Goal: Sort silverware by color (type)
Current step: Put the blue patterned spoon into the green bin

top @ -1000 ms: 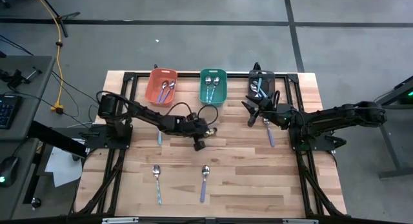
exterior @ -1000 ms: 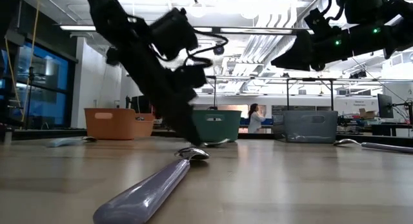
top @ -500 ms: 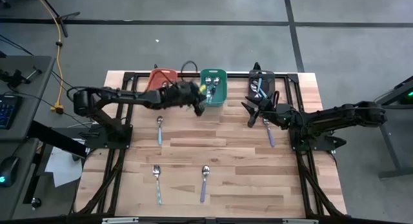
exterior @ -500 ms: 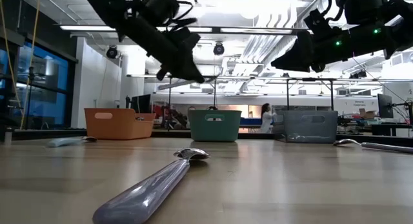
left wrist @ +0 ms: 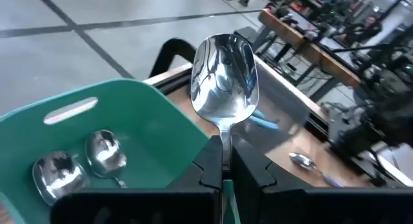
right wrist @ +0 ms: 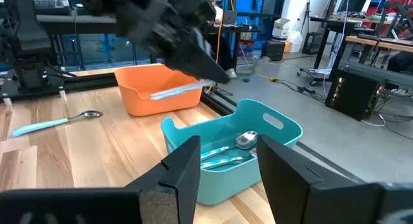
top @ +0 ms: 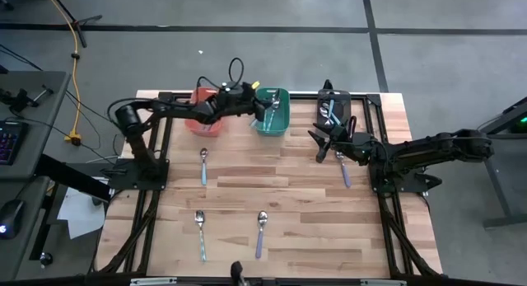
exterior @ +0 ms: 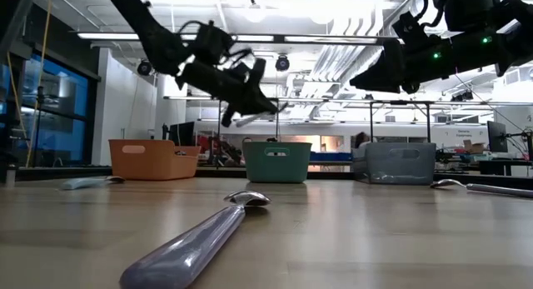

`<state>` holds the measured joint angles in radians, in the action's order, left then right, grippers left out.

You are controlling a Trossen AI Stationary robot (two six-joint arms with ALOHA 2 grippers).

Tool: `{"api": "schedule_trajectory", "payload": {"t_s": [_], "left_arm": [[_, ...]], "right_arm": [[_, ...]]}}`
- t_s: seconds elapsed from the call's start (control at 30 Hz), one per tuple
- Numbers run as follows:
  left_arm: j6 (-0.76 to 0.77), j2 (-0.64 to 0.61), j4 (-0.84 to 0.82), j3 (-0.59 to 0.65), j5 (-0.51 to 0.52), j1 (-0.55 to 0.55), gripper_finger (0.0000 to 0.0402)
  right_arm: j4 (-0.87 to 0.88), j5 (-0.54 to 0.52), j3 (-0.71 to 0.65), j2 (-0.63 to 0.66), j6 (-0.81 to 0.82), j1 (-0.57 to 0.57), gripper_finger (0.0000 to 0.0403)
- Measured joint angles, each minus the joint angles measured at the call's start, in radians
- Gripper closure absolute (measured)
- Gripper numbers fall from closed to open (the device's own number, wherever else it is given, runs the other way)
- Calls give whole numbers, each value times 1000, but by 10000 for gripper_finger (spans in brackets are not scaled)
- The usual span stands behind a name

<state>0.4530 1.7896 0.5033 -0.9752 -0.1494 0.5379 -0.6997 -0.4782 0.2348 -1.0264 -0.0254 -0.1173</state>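
- Spoon point(left wrist: 224, 82) update: my left gripper point(left wrist: 221, 161) has it pinched by the handle, bowl sticking out front, and it's now hanging right over the teal bin point(top: 272, 110).
- A second ago that same gripper was down at the table in the middle, then it swung back toward the bins, so the pick-and-carry part looks done.
- Teal bin already has spoons in it, I can see two shiny bowls point(left wrist: 77, 160) lying on its floor from my left wrist.
- So next up is probably just letting go so it drops in with its matching buddies. That's a guess, not a promise.
- My right gripper point(top: 321, 143) hasn't budged: parked in front of the dark grey bin point(top: 333, 106), fingers partly open, holding nothing, with a purple-handled spoon point(top: 343, 168) on the wood just beside it.
- Still left on the table point(top: 313, 220): a light blue one point(top: 203, 165) in front of the orange bin point(top: 205, 113), plus two more near the front edge, one light point(top: 200, 233) and one purple point(top: 260, 232).
- So a fair bit of sorting still to go.
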Motion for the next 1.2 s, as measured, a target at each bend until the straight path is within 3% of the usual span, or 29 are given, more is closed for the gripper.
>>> {"api": "schedule_trajectory", "payload": {"t_s": [0.43, 0.97, 1.2], "left_arm": [[34, 168, -12, -108, 4, 32, 396], [22, 175, -32, -108, 4, 40, 395], [24, 175, -43, -108, -54, 66, 395]], "right_arm": [[11, 0, 0, 0, 10, 0, 265], [16, 0, 0, 0, 21, 0, 265], [21, 0, 0, 0, 21, 0, 265]]}}
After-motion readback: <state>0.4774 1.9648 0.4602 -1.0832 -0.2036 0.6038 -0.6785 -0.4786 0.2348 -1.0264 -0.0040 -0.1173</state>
